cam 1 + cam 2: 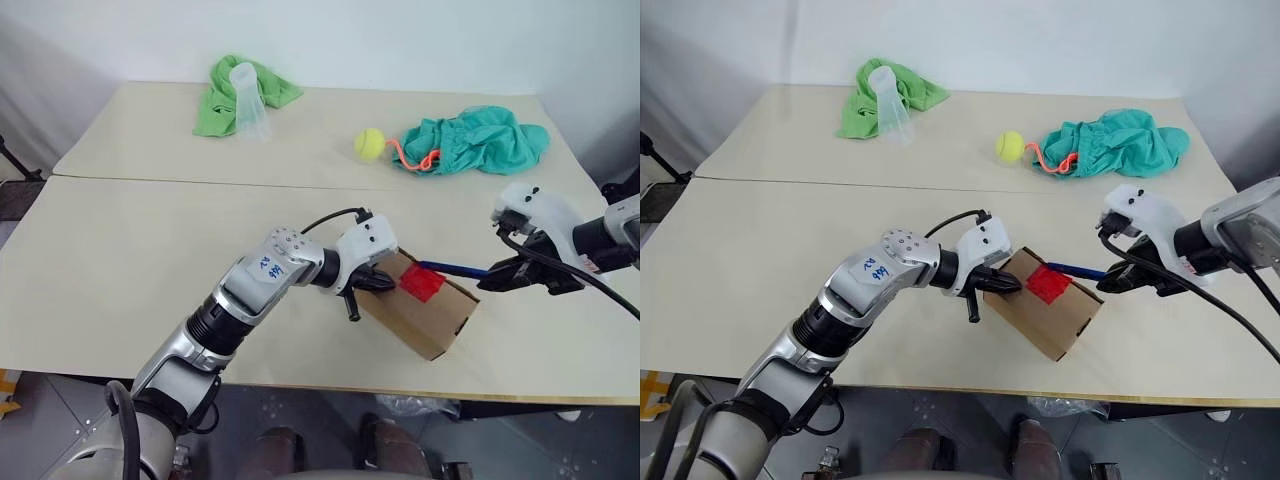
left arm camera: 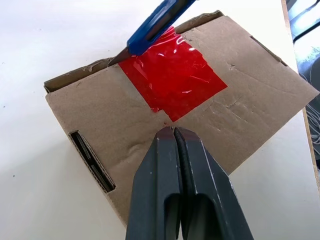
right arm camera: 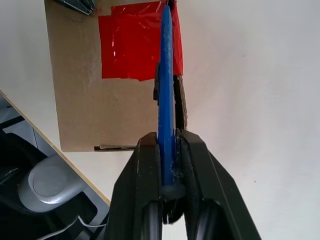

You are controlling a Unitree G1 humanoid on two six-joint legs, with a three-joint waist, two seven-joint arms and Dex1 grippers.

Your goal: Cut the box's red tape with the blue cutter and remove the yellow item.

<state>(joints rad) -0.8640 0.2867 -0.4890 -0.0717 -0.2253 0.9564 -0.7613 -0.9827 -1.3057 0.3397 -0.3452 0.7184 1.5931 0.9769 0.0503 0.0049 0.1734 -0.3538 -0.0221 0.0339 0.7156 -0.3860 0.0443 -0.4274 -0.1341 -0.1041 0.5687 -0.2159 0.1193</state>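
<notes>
The box (image 1: 440,318) lies closed near the table's front edge, its seam covered by the red tape (image 1: 421,285). My left gripper (image 2: 172,131) is shut, and its tips press on the box's top just beside the tape (image 2: 172,75). From the right, my right gripper (image 3: 167,137) is shut on the blue cutter (image 3: 166,75). The cutter (image 1: 455,268) reaches over to the box, and its tip (image 2: 132,49) rests at the tape's far edge, where the flaps meet. The yellow item is hidden.
A yellow-green tennis ball (image 1: 369,145) and an orange-pink cord (image 1: 410,157) lie at the back beside a teal cloth (image 1: 475,140). A green cloth (image 1: 225,105) with a clear cup (image 1: 248,100) sits at the back left. The table's front edge (image 1: 300,382) runs close to the box.
</notes>
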